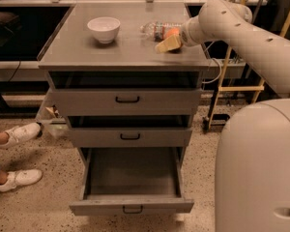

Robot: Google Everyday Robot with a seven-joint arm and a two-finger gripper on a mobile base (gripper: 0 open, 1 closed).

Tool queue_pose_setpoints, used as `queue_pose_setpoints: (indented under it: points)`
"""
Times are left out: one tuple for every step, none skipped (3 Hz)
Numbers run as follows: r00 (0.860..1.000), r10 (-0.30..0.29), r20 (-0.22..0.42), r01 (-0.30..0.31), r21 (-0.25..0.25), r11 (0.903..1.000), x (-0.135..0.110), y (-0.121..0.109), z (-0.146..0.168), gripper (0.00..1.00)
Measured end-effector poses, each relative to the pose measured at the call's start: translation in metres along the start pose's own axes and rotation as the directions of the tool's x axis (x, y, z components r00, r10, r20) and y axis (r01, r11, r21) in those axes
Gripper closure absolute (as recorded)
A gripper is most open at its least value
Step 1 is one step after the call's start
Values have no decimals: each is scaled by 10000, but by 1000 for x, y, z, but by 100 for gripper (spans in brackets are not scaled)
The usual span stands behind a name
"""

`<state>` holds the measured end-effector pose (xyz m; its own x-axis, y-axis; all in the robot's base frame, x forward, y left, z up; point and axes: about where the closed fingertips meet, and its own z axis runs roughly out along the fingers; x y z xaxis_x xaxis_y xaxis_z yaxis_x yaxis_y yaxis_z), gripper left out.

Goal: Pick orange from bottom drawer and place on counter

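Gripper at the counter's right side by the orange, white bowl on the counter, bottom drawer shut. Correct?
Not quite: the camera view shows the deep grey metal bottom drawer pulled open. Otherwise yes: gripper at the right of the flat grey counter, by the small round orange, round white bowl on the counter.

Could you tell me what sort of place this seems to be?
Probably a lab or workshop: a grey metal drawer cabinet, speckled floor, a yellow frame. The gripper is over the counter by the orange.
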<state>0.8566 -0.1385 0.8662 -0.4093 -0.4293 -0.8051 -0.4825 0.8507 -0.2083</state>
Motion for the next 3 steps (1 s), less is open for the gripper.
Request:
queue_pose_setpoints:
  points:
    - [9993, 351, -95, -351, -5, 9994, 8, 2, -17, 0]
    - [9941, 1061, 201, -1074, 811, 9909, 12, -18, -80, 0]
    - [9877, 1008, 1196, -1251, 2172, 9681, -10, -38, -155, 0]
